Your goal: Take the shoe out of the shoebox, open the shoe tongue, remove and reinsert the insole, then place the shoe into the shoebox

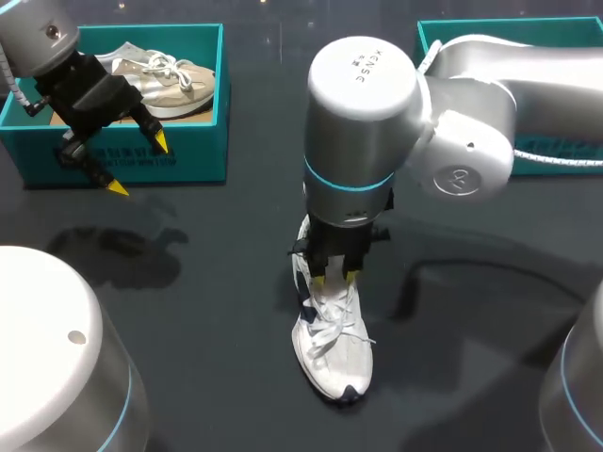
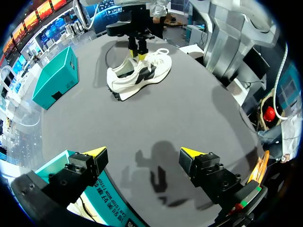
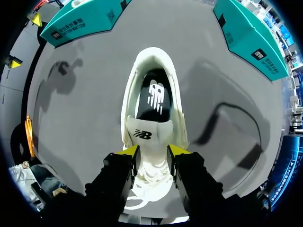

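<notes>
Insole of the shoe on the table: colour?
Black insole, white mark; best in right wrist view.

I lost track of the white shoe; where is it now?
In the head view the white shoe lies on the table near the middle, directly under the right arm.

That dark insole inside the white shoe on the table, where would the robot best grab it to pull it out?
Probably the heel end of the insole, coming straight down from above. The white shoe stands on its sole with its opening facing up, so the heel part lies bare, while the tongue covers the front. The right gripper hangs over the tongue.
</notes>
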You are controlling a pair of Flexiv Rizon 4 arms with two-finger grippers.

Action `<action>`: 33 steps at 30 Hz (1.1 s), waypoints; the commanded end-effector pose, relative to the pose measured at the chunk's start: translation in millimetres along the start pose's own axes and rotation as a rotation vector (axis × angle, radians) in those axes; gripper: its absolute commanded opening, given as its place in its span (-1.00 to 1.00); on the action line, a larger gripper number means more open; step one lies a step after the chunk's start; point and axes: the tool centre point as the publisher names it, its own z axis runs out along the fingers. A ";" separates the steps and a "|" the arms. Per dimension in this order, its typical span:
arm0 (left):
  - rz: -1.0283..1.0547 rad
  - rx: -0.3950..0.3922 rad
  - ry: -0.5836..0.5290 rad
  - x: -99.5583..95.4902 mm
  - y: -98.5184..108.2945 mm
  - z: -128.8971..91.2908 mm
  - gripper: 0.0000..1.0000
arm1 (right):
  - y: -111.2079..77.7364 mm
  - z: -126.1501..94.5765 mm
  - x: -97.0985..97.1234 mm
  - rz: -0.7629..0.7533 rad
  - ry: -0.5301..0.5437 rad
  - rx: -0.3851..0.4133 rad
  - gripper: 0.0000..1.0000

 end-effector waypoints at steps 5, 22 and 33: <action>0.001 -0.003 0.000 1.2 0.1 -0.6 1.00 | 7.9 5.3 0.0 -0.035 -0.012 -0.016 -0.33; 0.001 -0.003 0.000 1.2 0.1 -0.6 1.00 | 22.9 -10.3 -1.4 -0.101 -0.001 -0.054 -0.46; 0.001 -0.003 0.000 1.2 0.1 -0.6 1.00 | 42.4 -47.6 -9.3 -0.575 -0.046 -0.070 -0.07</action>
